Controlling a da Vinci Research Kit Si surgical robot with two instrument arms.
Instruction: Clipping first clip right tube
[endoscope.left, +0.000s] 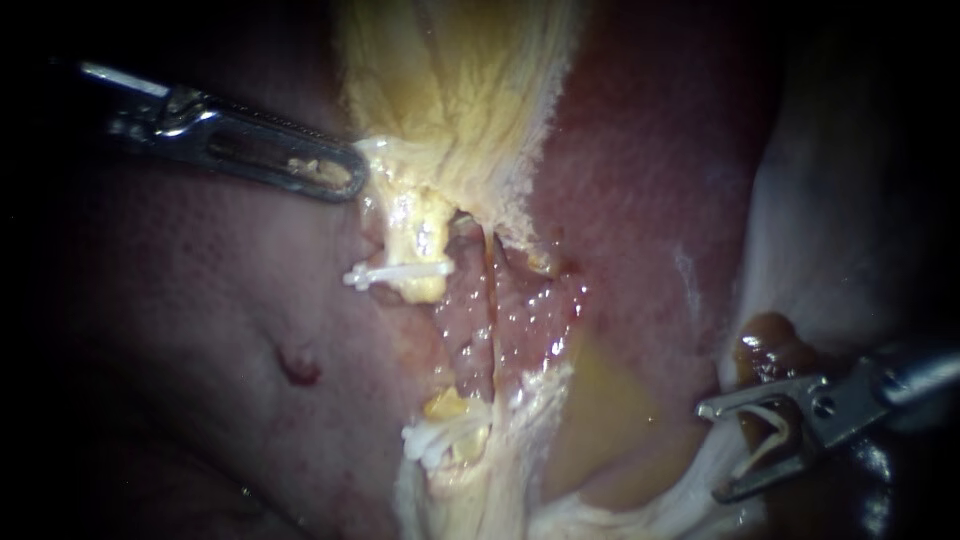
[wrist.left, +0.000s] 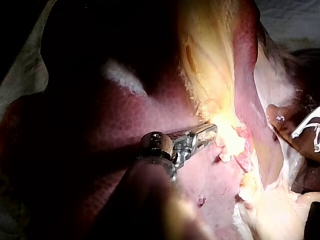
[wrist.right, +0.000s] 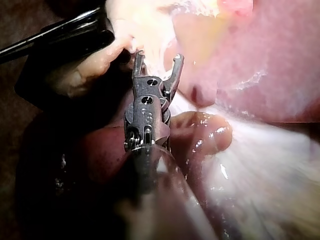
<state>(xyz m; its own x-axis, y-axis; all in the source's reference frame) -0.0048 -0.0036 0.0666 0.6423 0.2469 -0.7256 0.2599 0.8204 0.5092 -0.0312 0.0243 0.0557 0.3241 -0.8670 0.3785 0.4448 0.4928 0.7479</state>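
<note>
My left instrument (endoscope.left: 345, 178) comes in from the upper left, its jaws shut on the edge of the yellow gallbladder (endoscope.left: 450, 90); the left wrist view shows its tip (wrist.left: 212, 131) at that pale tissue. Below it a white clip (endoscope.left: 398, 272) sits across the left tube (endoscope.left: 425, 245). The thin right tube (endoscope.left: 491, 300) runs down bare beside it. My right instrument (endoscope.left: 710, 452) stands at the lower right, well away from both tubes. Its jaws stand wide apart and hold a white V-shaped clip (endoscope.left: 765, 440) between them. The right wrist view shows those spread jaws (wrist.right: 158, 56) from behind.
Reddish liver (endoscope.left: 200, 330) lies left and right of the dissected bed. A brown glossy lump (endoscope.left: 765, 345) sits just above the right instrument. White stringy tissue (endoscope.left: 440, 440) bunches at the tubes' lower end. A yellow-stained patch of liver lies between the tubes and the right instrument.
</note>
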